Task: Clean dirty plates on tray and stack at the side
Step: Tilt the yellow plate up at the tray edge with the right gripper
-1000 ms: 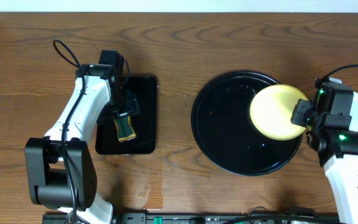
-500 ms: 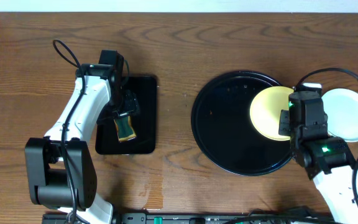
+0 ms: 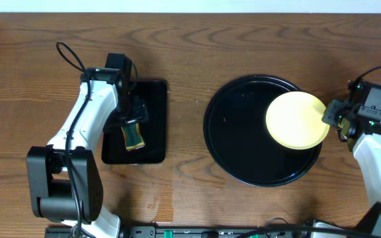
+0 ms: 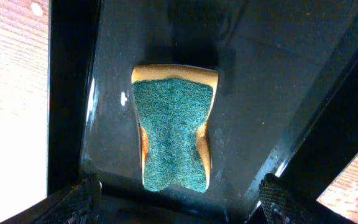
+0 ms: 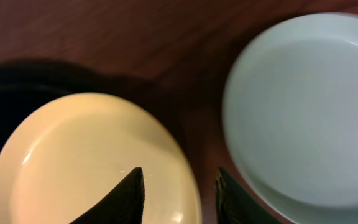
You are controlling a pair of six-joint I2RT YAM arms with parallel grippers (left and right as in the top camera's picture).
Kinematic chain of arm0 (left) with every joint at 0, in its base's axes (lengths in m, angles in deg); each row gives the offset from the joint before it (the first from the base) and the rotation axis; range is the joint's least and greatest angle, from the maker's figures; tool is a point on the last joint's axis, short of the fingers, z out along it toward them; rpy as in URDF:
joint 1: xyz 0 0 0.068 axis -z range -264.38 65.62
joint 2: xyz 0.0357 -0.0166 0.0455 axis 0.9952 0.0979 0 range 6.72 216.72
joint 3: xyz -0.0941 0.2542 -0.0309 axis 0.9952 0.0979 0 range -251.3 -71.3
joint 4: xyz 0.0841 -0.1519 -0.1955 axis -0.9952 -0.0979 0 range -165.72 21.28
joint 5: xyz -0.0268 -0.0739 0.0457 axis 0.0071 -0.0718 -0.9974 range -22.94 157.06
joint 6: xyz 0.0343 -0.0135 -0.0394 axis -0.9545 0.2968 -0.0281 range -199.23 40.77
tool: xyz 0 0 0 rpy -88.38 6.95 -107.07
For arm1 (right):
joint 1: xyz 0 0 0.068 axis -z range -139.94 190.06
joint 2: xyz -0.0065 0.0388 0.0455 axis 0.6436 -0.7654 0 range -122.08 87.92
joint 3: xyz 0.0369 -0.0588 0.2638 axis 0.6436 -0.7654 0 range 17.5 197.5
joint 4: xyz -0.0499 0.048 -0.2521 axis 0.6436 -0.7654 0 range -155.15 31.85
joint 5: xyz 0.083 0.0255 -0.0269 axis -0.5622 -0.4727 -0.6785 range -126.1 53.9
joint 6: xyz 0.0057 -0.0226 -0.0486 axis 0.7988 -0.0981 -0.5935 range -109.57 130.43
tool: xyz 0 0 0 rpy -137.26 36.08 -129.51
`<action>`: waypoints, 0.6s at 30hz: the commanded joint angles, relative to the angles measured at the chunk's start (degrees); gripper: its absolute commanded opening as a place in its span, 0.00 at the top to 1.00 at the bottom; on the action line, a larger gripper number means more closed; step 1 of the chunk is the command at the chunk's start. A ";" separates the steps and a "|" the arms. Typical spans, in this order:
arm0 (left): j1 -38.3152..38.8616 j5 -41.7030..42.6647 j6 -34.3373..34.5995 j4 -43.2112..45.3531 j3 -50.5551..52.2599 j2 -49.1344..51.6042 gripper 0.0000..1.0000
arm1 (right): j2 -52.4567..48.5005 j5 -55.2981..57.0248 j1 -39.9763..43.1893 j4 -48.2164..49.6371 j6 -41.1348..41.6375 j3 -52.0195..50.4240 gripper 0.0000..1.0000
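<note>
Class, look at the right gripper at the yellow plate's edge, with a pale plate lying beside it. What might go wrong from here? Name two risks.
1. The yellow plate overhangs the right side of the round tray. The right gripper straddles only its rim, so a shallow pinch may slip or tip the plate.
2. The pale plate lies close beside it, so lifting or swinging the yellow plate could knock it.
</note>
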 commanded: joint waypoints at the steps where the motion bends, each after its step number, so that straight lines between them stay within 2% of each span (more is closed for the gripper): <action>1: -0.24 -0.31 0.04 -0.11 -0.07 0.11 0.18 | -3.52 -7.28 0.68 0.85 -6.32 0.57 0.67; 8: -0.24 -0.31 0.04 -0.11 -0.07 0.11 0.18 | -6.60 0.74 0.79 1.66 -7.52 0.57 0.68; 18: -0.24 -0.31 0.04 -0.11 -0.07 0.11 0.17 | -9.75 0.55 0.79 1.14 -8.85 0.57 0.74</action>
